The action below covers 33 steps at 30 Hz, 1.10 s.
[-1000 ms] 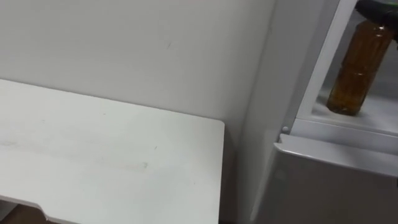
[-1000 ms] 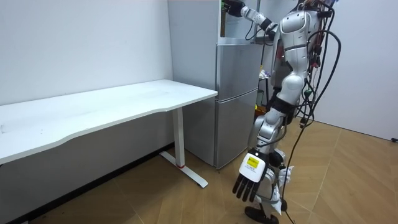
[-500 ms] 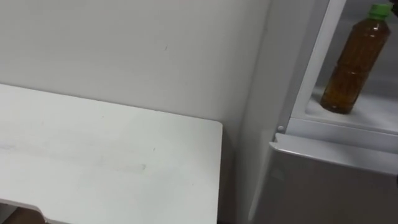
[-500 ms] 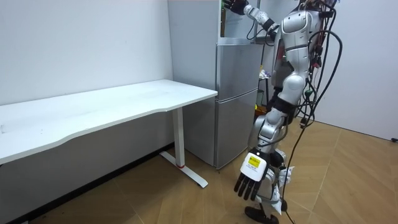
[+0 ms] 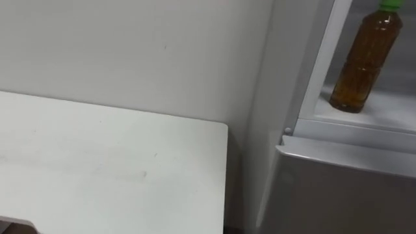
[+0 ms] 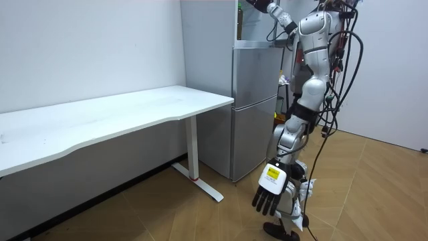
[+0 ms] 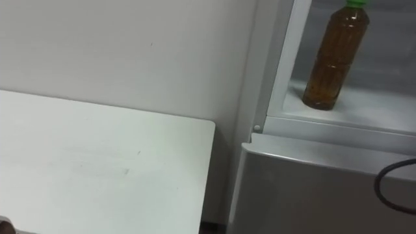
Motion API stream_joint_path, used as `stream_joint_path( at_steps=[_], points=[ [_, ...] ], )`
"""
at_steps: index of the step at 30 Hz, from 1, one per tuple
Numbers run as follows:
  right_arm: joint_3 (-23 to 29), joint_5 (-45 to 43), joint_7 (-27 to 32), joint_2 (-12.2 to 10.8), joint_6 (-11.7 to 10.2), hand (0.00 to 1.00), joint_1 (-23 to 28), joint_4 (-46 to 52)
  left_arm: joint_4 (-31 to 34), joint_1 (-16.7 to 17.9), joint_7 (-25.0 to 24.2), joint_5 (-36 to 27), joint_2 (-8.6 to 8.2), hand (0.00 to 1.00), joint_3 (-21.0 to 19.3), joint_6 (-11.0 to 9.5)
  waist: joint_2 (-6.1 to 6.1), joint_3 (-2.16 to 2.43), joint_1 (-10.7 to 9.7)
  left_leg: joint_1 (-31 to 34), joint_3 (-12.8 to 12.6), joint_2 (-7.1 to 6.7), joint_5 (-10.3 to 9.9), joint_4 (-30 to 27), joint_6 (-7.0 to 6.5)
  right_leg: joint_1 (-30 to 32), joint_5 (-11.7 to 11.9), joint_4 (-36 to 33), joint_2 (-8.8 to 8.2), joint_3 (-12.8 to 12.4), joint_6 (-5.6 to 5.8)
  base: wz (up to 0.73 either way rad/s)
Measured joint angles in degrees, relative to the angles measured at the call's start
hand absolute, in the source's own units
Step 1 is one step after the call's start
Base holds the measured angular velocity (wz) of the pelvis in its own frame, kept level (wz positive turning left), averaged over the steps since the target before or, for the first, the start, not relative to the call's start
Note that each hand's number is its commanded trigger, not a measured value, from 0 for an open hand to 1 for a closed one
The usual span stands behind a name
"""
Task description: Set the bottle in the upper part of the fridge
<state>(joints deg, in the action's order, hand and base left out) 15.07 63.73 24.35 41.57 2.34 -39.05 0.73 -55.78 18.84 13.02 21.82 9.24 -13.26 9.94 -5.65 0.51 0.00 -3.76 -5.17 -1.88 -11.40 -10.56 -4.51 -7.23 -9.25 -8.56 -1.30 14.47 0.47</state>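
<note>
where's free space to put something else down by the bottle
The fridge shelf is bare right of the bottle, which stands close to the left frame, so that side is tight. The white table is bare too.

Bottle (image 5: 361, 62): clear smooth plastic, glossy wall over amber liquid, with a green plastic cap. Fridge (image 5: 338, 188): outer door smooth, grey-silver, metal-look with a dull sheen; inner shelf (image 5: 390, 107) smooth, white and plastic-looking. Bench (image 5: 110, 169): white top, smooth and matt with faint scuffs; wall (image 5: 130, 52) matt white paint; floor (image 6: 381, 194) wood-pattern boards with a light satin sheen.
</note>
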Motion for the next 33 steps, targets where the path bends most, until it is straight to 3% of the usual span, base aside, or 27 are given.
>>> stream_joint_path(
  at_steps=[3, 13, 17, 20, 25, 30, 33],
  points=[
    [0.12, -4.88, 0.8, -2.35, -1.6, 0.0, 3.31, 4.24, -1.58, -0.42, 0.31, -0.36, -0.29, 0.0, 0.2, -1.85, 0.13, -0.09, 0.0, -0.01, -0.29, 0.01, 0.0, 0.0, 0.0, 0.0, 0.0, -0.02, 0.03, -0.28, 0.0, -0.05],
    [1.44, -7.35, -0.63, -7.05, -2.53, 0.0, 12.78, 16.72, -3.98, -0.28, 0.28, -0.39, -1.23, 0.0, -0.06, -2.87, 0.43, -0.04, 0.05, -0.59, -1.04, 0.12, -0.14, -0.1, 0.12, 0.25, 0.04, -0.17, -0.23, -1.5, -0.06, -0.05],
    [2.48, -6.23, -2.7, -10.54, -5.24, 0.0, 16.74, 21.2, -4.99, -0.08, 0.31, -2.18, -1.95, 0.0, -0.02, -4.13, 1.04, 0.13, 0.02, -1.1, -1.21, 0.13, -0.15, -0.12, 0.13, -0.24, 0.05, -0.15, -0.18, -2.19, -0.09, -0.01],
    [2.47, -4.98, -4.63, -13.18, -6.57, 0.0, 19.35, 22.99, -5.7, -0.35, 0.37, -2.92, -2.3, 0.0, 0.27, -4.58, 1.67, -0.18, 0.16, -1.55, -1.63, 0.18, -0.15, -0.04, 0.13, -0.79, 0.05, -0.12, -0.16, -2.61, -0.09, -0.07],
    [2.25, -2.71, -7.68, -14.78, -6.57, 0.0, 24.13, 23.9, -6.47, -0.54, 0.99, -4.37, -2.32, 0.0, 0.51, -5.05, 2.25, -0.23, 0.31, -1.8, -2.63, 0.3, -0.38, 0.4, 0.1, -0.6, 0.06, -0.21, -0.21, -3.01, -0.1, -0.1],
    [1.57, -2.55, -10.86, -15.25, -6.79, 0.0, 28.55, 26.06, -6.53, -0.99, 1.14, -4.83, -2.24, 0.0, 0.55, -5.24, 2.6, 0.06, 0.54, -1.45, -3.5, 0.34, -0.38, 0.58, 0.06, -0.02, 0.16, -0.33, -0.19, -3.64, -0.26, -0.09],
    [-0.33, 1.05, -14.55, -17.04, -6.81, 0.0, 31.46, 27.28, -6.98, -1.08, 1.14, -4.09, -2.02, 0.0, 1.27, -5.34, 2.8, 0.23, 0.59, -1.49, -3.95, 0.35, -0.38, 0.86, 0.05, 0.24, 0.16, -0.35, -0.19, -3.74, -0.27, -0.09]
  ],
)
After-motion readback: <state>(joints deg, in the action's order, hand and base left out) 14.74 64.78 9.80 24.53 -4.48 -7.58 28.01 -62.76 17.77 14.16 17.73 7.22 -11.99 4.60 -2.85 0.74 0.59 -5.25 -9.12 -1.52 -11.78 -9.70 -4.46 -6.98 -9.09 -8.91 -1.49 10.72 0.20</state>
